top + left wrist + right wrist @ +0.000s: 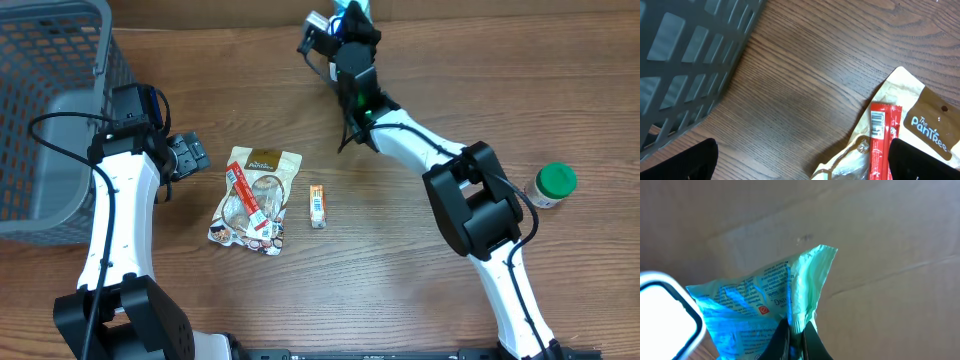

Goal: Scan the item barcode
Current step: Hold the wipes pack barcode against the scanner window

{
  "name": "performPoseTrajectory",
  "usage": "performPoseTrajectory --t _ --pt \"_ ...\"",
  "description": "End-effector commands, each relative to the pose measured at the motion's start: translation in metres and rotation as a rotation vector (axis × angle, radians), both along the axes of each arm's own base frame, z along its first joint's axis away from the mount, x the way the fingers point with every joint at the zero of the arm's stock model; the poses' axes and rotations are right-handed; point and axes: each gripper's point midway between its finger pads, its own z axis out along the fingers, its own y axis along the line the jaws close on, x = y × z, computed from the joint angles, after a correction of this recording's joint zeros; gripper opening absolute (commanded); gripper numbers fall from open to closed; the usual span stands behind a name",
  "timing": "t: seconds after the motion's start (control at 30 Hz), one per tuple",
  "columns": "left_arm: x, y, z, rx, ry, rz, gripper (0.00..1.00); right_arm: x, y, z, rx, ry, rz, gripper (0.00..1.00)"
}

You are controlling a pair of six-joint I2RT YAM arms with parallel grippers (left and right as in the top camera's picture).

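The wooden table (400, 290) carries a grey basket (50, 100) well left of a brown snack pouch (270, 185). The left pincer (188, 155) hangs just left of the pouch, fingers wide apart. Past the pouch toward the table's far edge, the right pincer (795, 328) is clamped on a blue-green packet (750, 305). A green-lidded jar (553, 183) stands far right of the pouch.

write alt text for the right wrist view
The right gripper is shut on the edge of a crinkled blue and green packet covered in small print, seen against a plain brown background. A white device with a dark rim sits at the left edge, right beside the packet.
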Motion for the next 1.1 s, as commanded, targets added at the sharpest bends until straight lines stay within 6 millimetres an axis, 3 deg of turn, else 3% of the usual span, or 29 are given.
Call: performPoseTrajectory --t 0.0,0.6,0.77,0.93,1.07 --pt "0.0 0.002 0.005 0.018 -0.006 -0.008 1.0 0.007 0.001 0.001 -0.007 -0.016 0.033 0.04" --pt "0.0 0.002 0.005 0.018 -0.006 -0.008 1.0 0.007 0.015 0.0 -0.061 -0.015 0.115 0.04" --pt "0.0 0.002 0.005 0.018 -0.006 -0.008 1.0 0.007 0.015 -0.01 -0.072 0.022 0.114 0.04" --pt "0.0 0.002 0.005 0.018 -0.006 -0.008 1.0 0.005 0.015 -0.033 -0.084 0.111 0.111 0.04" --pt "0.0 0.002 0.005 0.018 -0.006 -0.008 1.0 0.005 0.008 -0.036 -0.034 0.124 0.066 0.04"
